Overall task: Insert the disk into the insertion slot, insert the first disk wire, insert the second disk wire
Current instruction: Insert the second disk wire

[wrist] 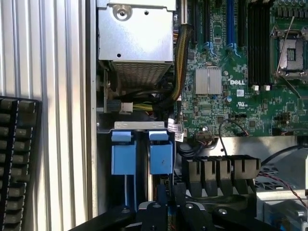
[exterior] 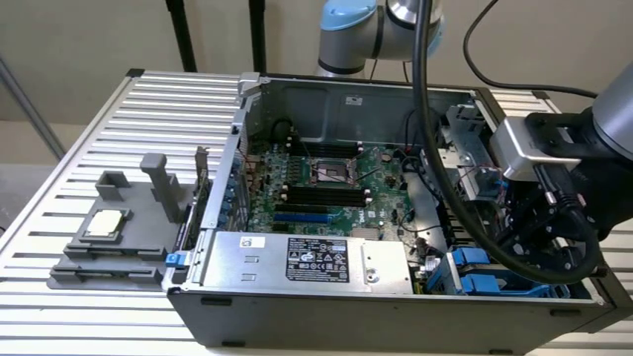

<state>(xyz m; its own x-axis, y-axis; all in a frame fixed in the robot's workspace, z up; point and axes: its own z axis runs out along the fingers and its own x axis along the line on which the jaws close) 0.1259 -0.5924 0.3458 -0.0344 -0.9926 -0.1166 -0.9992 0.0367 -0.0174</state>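
Two bright blue clip tabs (wrist: 123,159) sit side by side just ahead of the end effector (wrist: 168,208). They mark the insertion slot (exterior: 473,273), the drive bay in the corner of the open computer case (exterior: 396,315). The end effector is clenched, its black fingers (wrist: 155,210) drawn together low over the bay. I cannot tell whether anything thin, such as a wire plug, is pinched between them.

In the exterior view the end effector (exterior: 542,241) hangs inside the case over that same blue bay. Reaching steeply down there probably keeps it clear of the case wall and close to the connectors. The disk cannot be picked out with certainty. No white label shows, and only blue plastic and a silver edge are visible in the bay, so it may already be seated there.

Beyond the bay, farther from the end effector, lies a large silver box (wrist: 135,33) with a black label (exterior: 316,259) on its lid. A bundle of sleeved cables (wrist: 183,57) runs beside it down towards the bay, presumably so the leads reach the drive. The motherboard (exterior: 327,185) lines the case floor to the side of the end effector.

Well away from the end effector, outside the case, a grey fixture (exterior: 118,237) with upright posts rests on the slatted tabletop (exterior: 168,96), holding a small pale square part (exterior: 105,224).
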